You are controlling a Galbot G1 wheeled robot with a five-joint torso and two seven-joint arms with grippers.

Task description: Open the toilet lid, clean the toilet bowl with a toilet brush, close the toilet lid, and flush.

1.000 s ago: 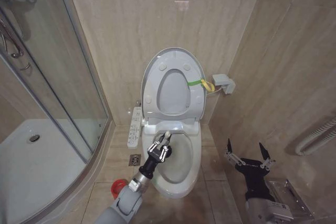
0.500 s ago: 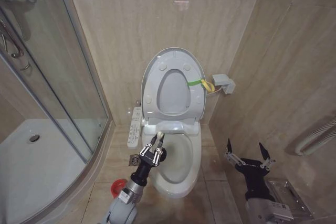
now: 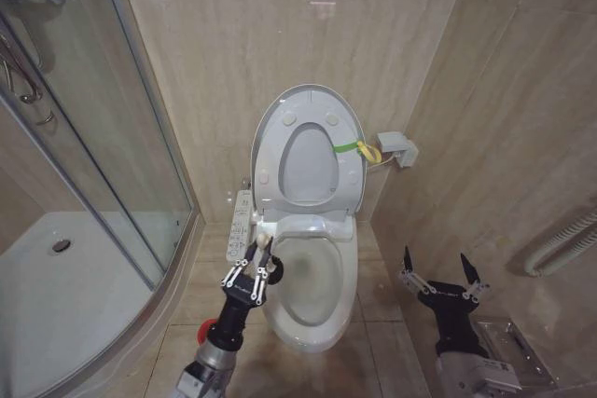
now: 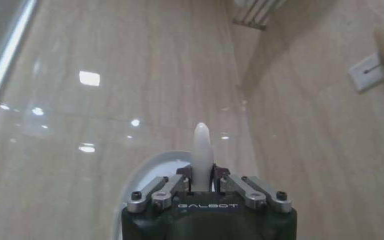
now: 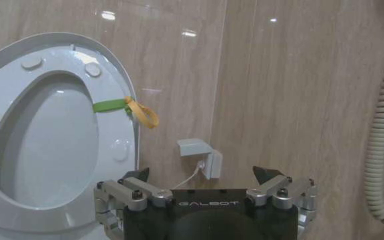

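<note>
- I see the large white glossy oval toilet lid (image 3: 309, 160) standing upright against the beige tiled wall (image 3: 233, 53), its yellow-green strap loop (image 3: 359, 148) at 3 o'clock on its edge.
- Below it, the white ceramic toilet bowl (image 3: 312, 286) lies uncovered.
- My left gripper (image 3: 256, 266) sits over the bowl's rim at 9 o'clock, fingers clamped on the thin white handle of the toilet brush (image 4: 201, 152).
- A small round red holder cup (image 3: 207, 331) stands on the floor at the bowl's 8 o'clock.
- My right gripper (image 3: 440, 276) hangs at the bowl's 3 o'clock, fingers spread, holding nothing.

Toilet brush (image 4: 201, 150) head visible just right of left hand (image 3: 258, 263); red holder cup (image 3: 202, 328) mostly behind arm.
</note>
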